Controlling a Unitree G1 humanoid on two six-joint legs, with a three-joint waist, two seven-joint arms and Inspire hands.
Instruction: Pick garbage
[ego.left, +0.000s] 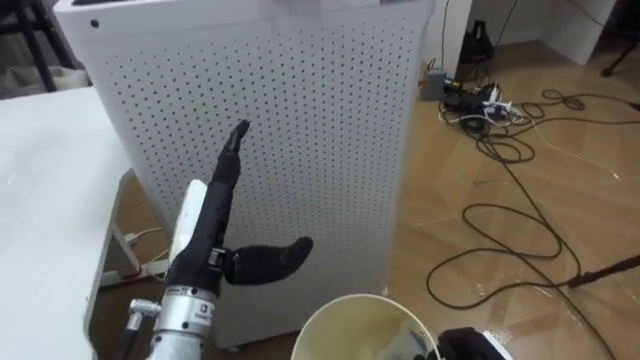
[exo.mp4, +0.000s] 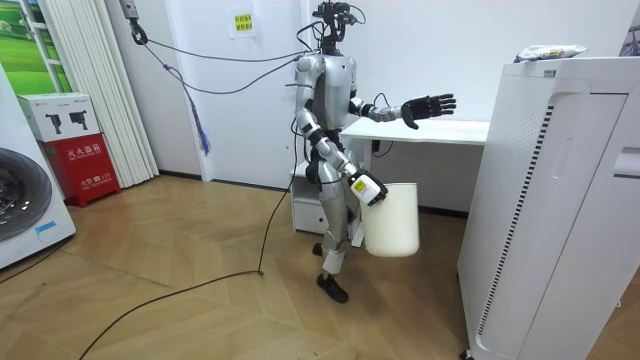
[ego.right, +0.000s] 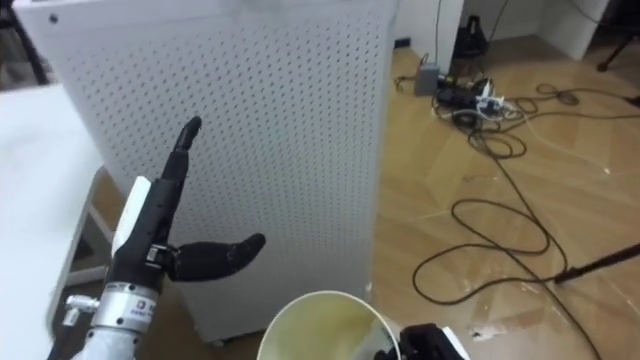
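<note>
A crumpled packet lies on top of the tall white perforated unit that I stand facing. My left hand is raised in front of the unit's perforated face, open, fingers straight, thumb out to the side, holding nothing. It is lower than the unit's top. My right hand hangs low at my side, shut on the rim of a white bucket, whose inside looks yellowish.
A white desk stands close on my left. Black cables loop over the wooden floor on the right, with a power strip farther back. A washing machine and a red box stand at the room view's left.
</note>
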